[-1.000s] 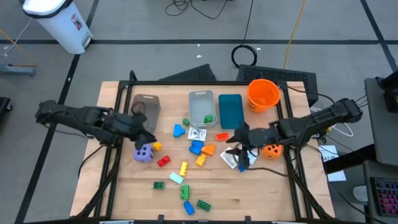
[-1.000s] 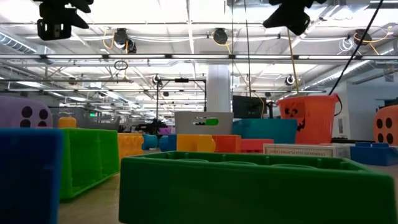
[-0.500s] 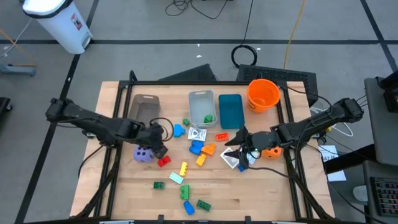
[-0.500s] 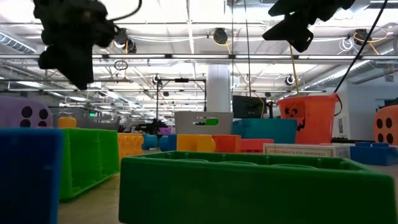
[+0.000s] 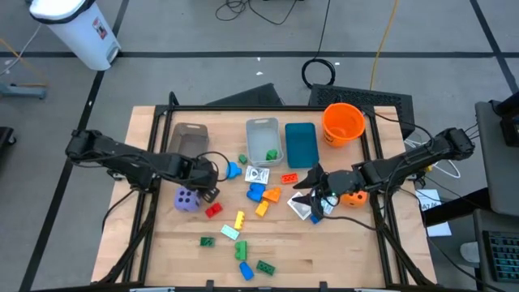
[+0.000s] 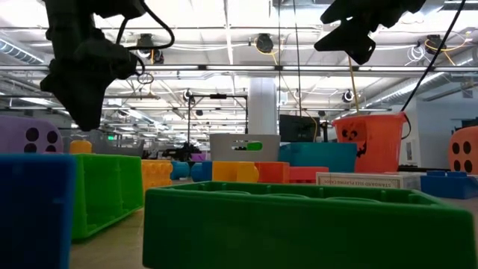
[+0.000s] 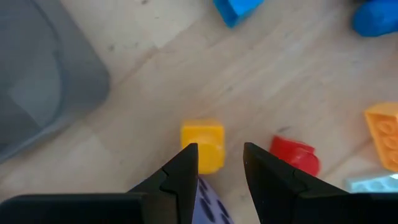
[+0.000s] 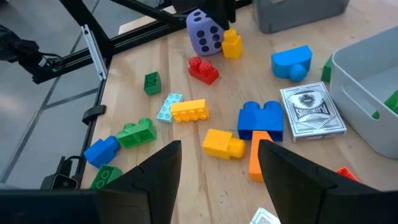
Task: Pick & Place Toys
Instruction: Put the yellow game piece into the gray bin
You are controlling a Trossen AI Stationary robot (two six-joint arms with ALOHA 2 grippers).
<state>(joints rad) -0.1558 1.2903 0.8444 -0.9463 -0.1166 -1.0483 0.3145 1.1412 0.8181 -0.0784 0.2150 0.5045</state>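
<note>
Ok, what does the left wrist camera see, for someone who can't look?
The left gripper hangs open just above a small yellow brick on the wooden table. A red brick lies beside it, and a grey bin sits off to one side.

From above, the left gripper [image 5: 209, 183] covers the yellow brick [image 7: 203, 143] beside the purple die [image 5: 186, 199]. The right gripper [image 5: 310, 193] hides part of the packets [image 5: 306, 209]. In the low view a green brick [image 6: 299, 224] blocks most of the bench.
</note>
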